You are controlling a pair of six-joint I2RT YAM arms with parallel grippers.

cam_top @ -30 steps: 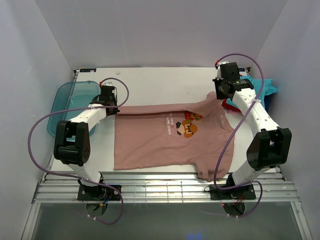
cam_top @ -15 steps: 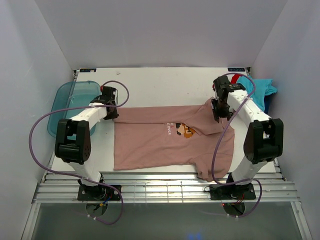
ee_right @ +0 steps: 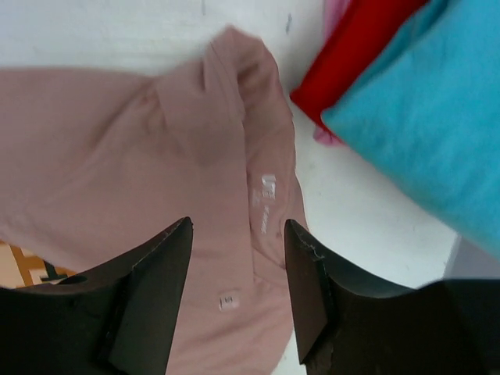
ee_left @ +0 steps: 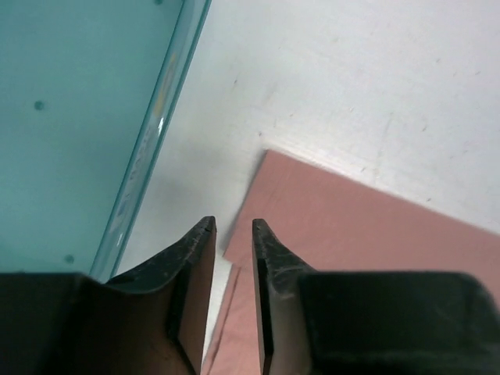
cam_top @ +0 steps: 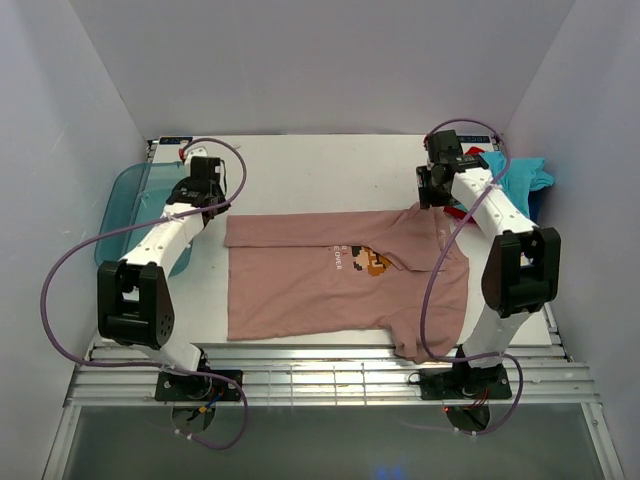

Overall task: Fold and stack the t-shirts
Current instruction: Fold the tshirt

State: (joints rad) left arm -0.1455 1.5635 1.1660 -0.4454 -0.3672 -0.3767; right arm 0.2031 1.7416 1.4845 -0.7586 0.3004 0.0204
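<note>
A dusty-pink t-shirt (cam_top: 300,285) with a pixel-figure print lies on the white table, its far part folded over toward the near side. My left gripper (cam_top: 212,203) hovers open over the shirt's far-left corner (ee_left: 312,211), nothing between its fingers. My right gripper (cam_top: 430,195) hovers open over the shirt's far-right end, above the collar and its label (ee_right: 266,195). More t-shirts are piled at the far right: a turquoise one (cam_top: 520,170) (ee_right: 437,109) on top of a red one (ee_right: 355,55), with dark blue (cam_top: 535,205) behind.
A translucent teal tray (cam_top: 130,205) (ee_left: 70,117) stands at the table's left edge, close to my left gripper. White walls enclose the table on three sides. The arm bases sit on a slatted rail at the near edge.
Both grippers have opened and let go of the pink shirt's folded-over edge. The fold now lies flat, and the left gripper has risen, while the right one is lower than before.
</note>
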